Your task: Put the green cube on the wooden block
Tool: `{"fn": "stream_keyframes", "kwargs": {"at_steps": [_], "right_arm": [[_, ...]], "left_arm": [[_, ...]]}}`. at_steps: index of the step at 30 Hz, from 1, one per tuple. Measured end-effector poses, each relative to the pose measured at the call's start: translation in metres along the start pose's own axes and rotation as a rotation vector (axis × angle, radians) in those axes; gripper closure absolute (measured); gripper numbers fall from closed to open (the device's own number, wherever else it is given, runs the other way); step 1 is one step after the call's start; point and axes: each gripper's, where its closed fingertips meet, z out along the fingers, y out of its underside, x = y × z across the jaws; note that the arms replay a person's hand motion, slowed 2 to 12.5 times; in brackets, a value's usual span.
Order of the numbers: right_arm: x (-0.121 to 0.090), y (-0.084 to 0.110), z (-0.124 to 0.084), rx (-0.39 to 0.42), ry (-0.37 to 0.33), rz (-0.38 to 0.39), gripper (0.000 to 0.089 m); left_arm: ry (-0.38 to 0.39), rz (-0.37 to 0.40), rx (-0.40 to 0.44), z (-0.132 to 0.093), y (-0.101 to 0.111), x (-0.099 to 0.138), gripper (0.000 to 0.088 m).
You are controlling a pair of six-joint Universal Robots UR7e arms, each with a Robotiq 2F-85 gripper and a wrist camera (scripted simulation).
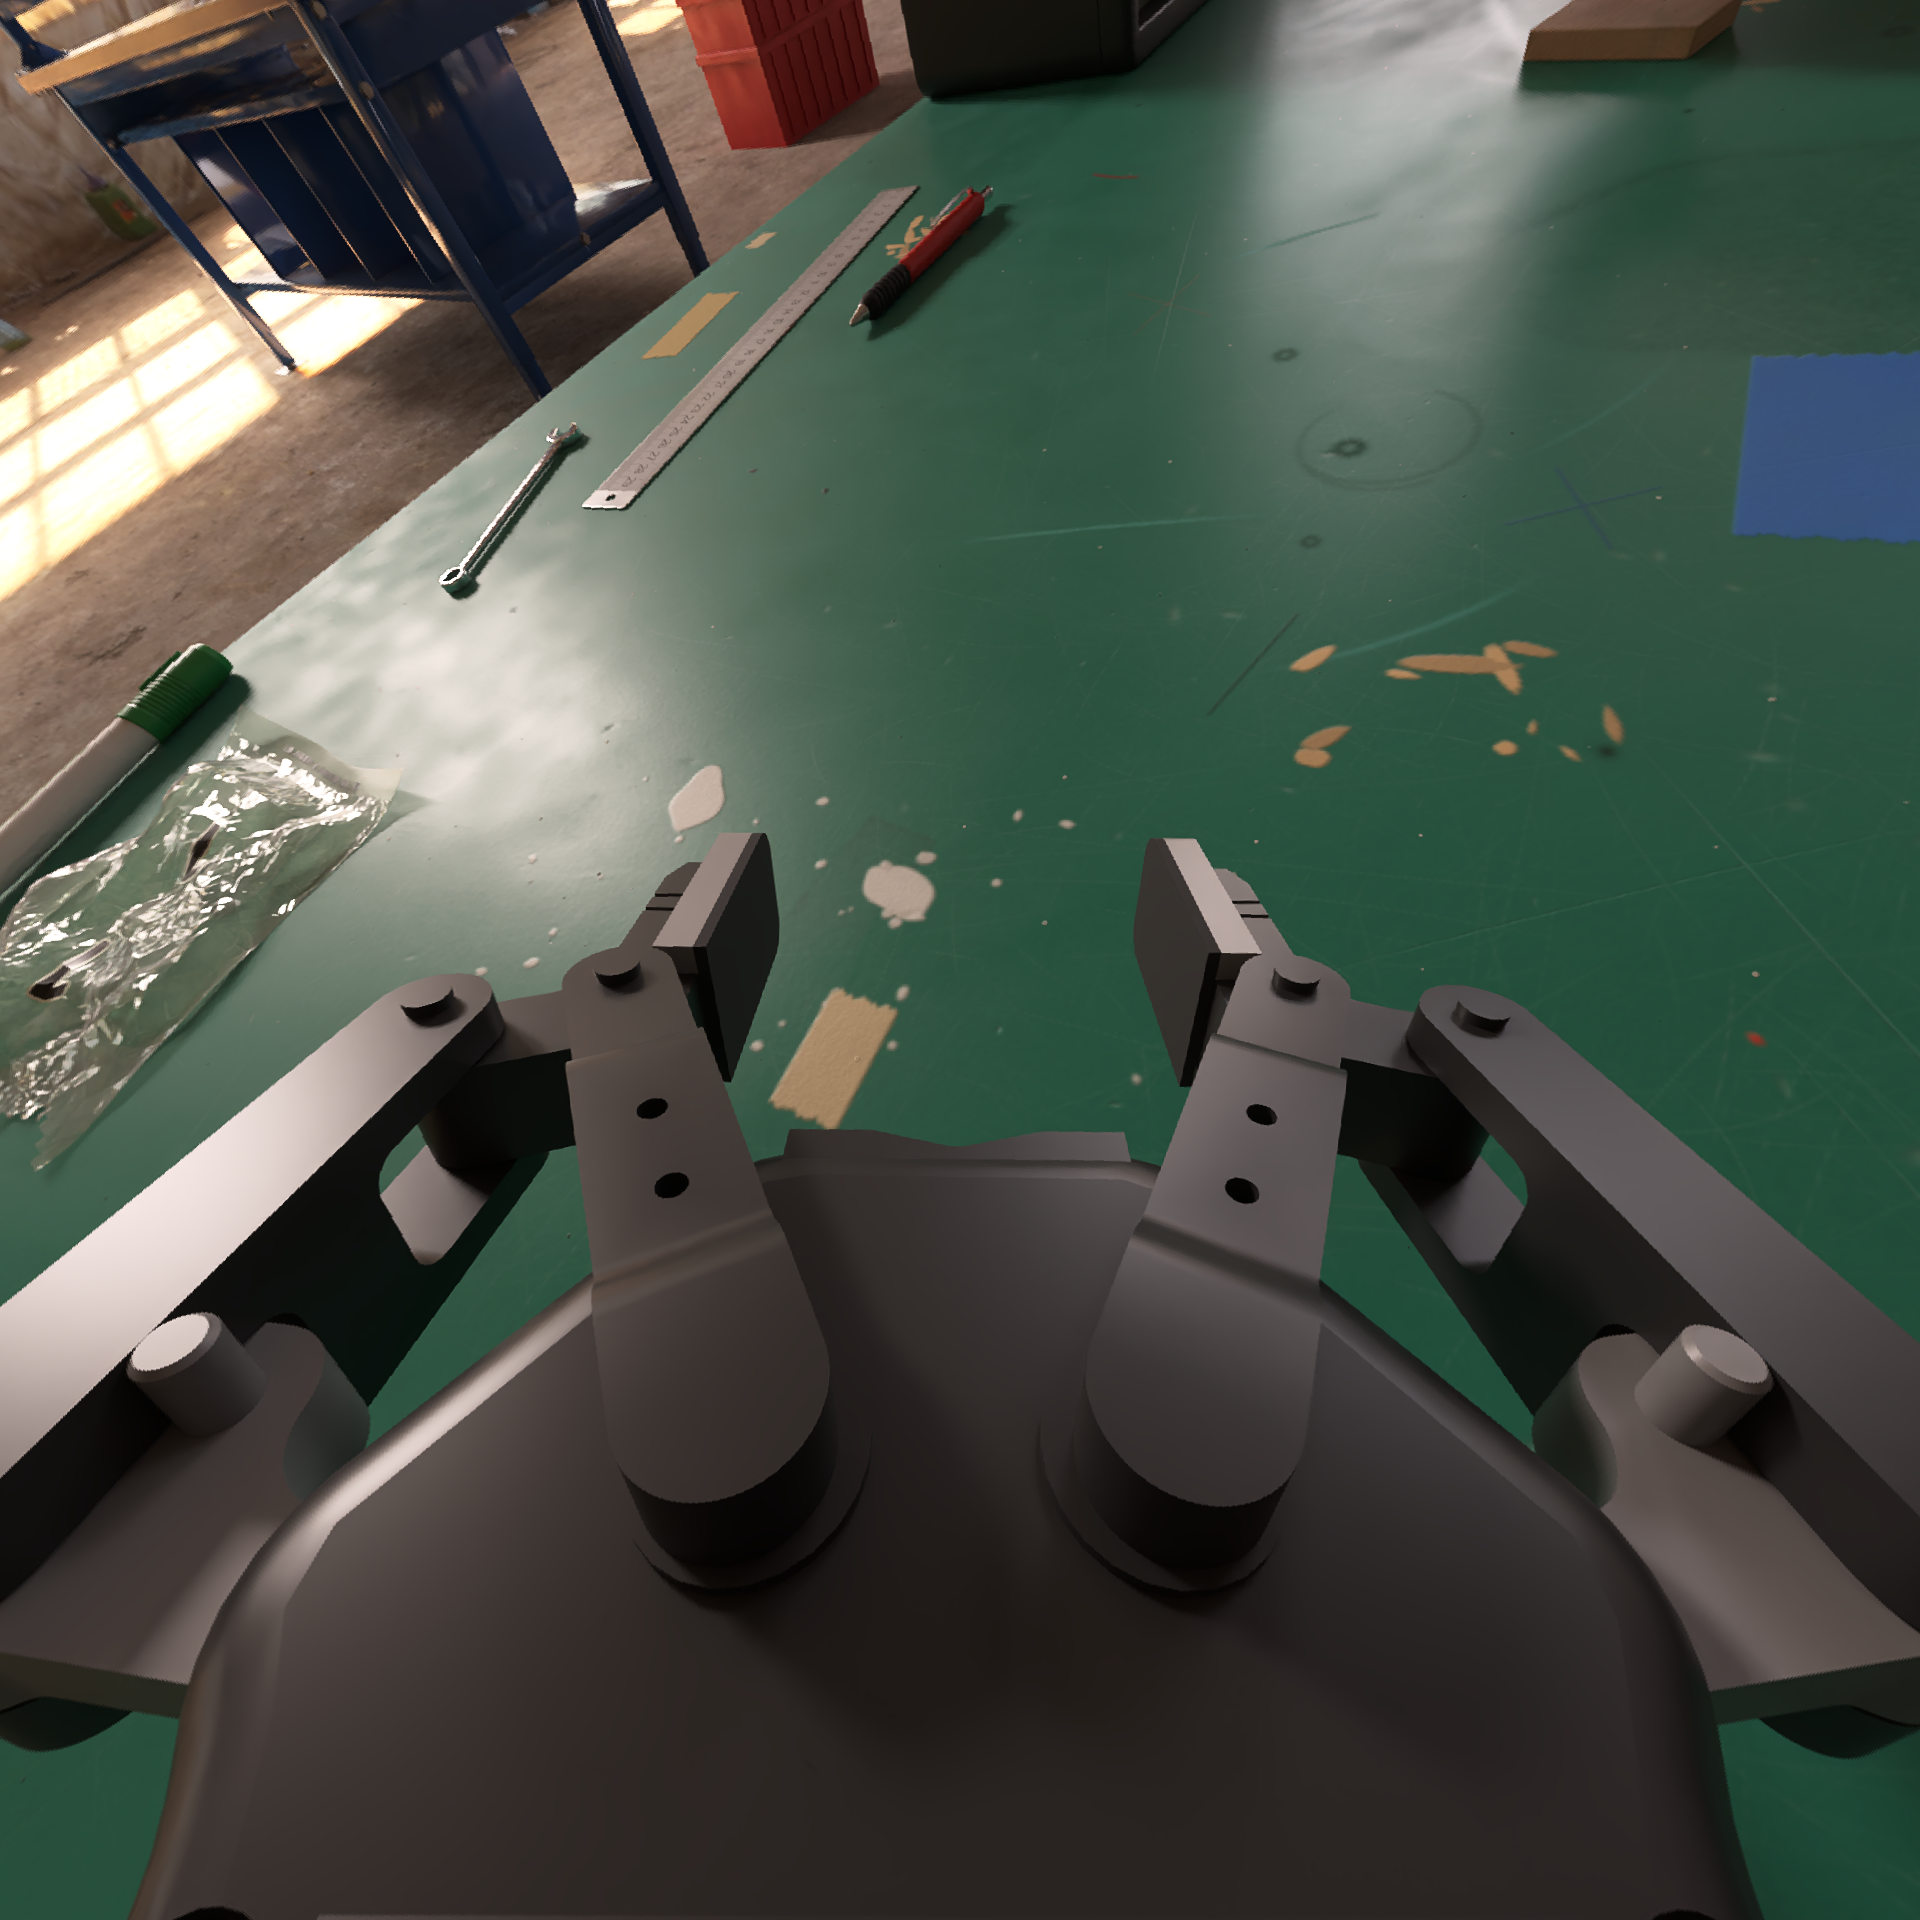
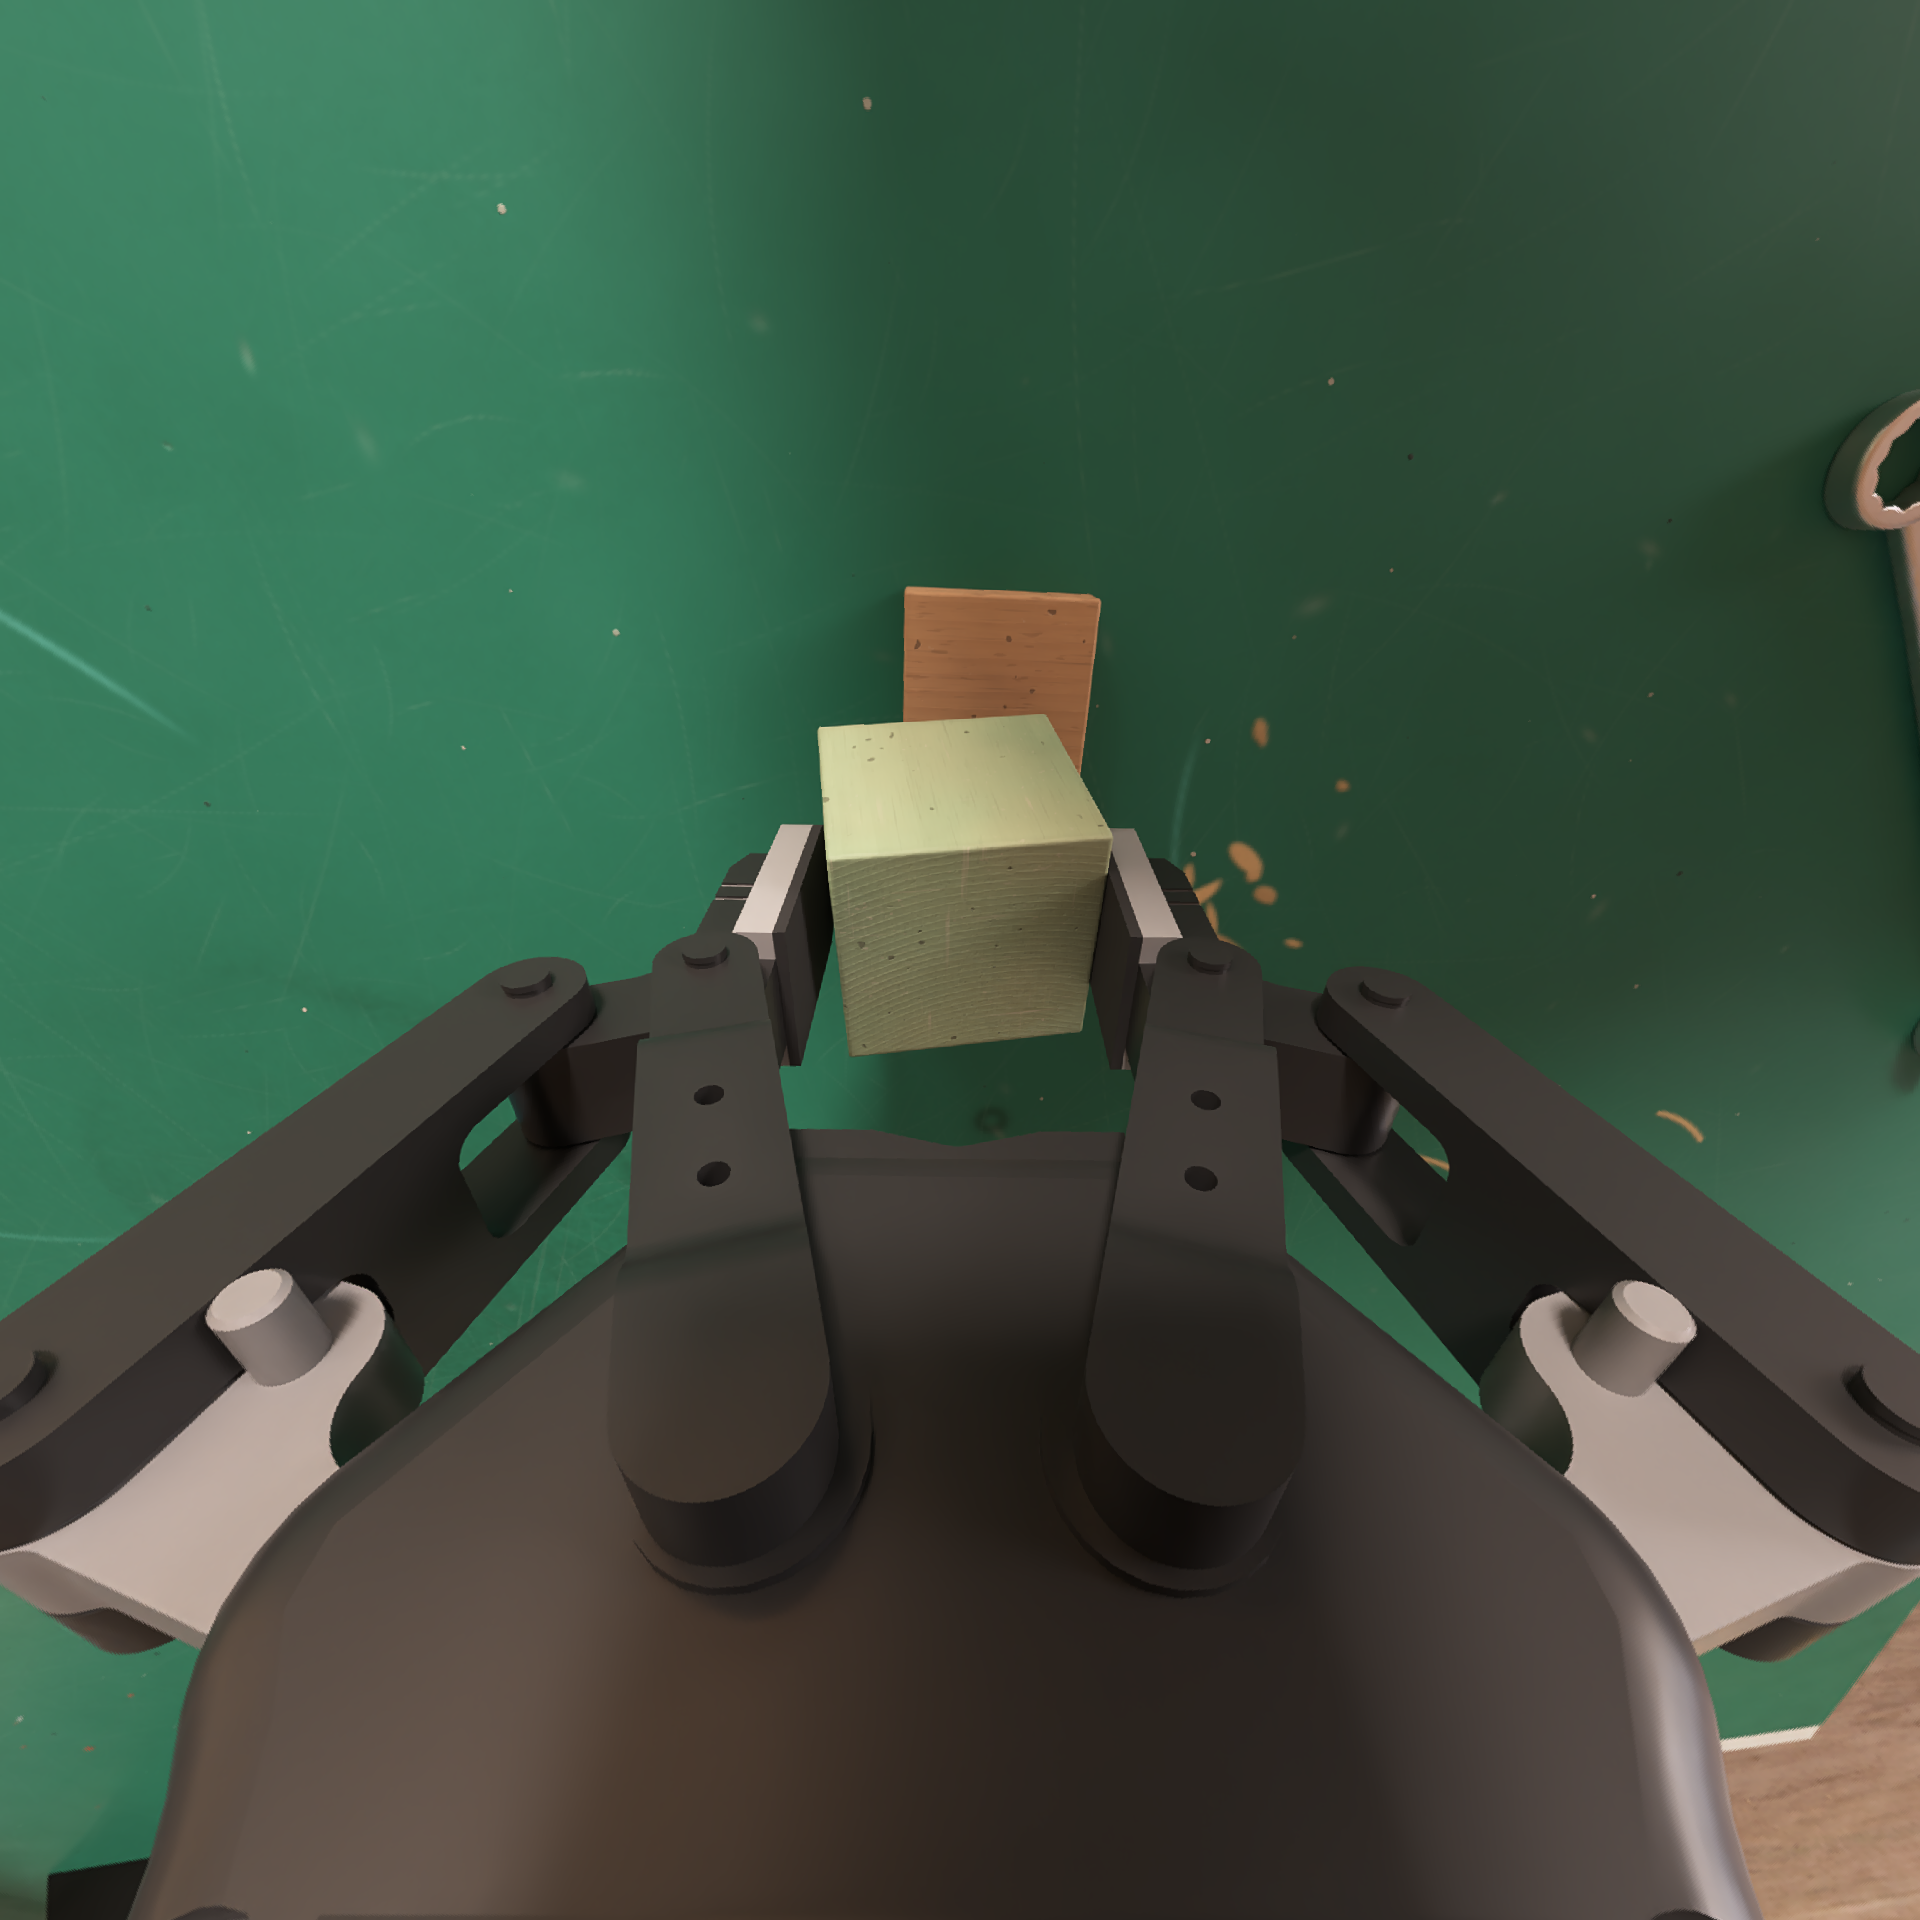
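Observation:
In the right wrist view, my right gripper [image 2: 961, 935] is shut on the pale green cube [image 2: 961, 883], with a pad pressed on each side of it. The brown wooden block [image 2: 997, 655] lies on the green table just beyond the cube, and the cube hides its near part. Whether the cube touches the block, I cannot tell. In the left wrist view, my left gripper [image 1: 956, 935] is open and empty above the table, with the brown block at the top right edge and no cube in view.
In the left wrist view lie a wrench [image 1: 509, 509], a steel ruler [image 1: 748, 348], a red pen [image 1: 925, 255], a green-capped marker [image 1: 114, 738] and a plastic bag [image 1: 166, 914] near the table's left edge. A blue patch [image 1: 1834, 447] is at right. A wrench head [image 2: 1886, 488] shows at right in the right wrist view.

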Motion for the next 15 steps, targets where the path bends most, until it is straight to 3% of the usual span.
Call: {"fn": "stream_keyframes", "kwargs": {"at_steps": [15], "right_arm": [[0.0087, -0.0025, 0.0097, -0.042, 0.041, 0.024, 0.0460]], "left_arm": [[0.007, -0.011, -0.005, 0.0012, 0.0018, -0.0018, 0.0265]]}}
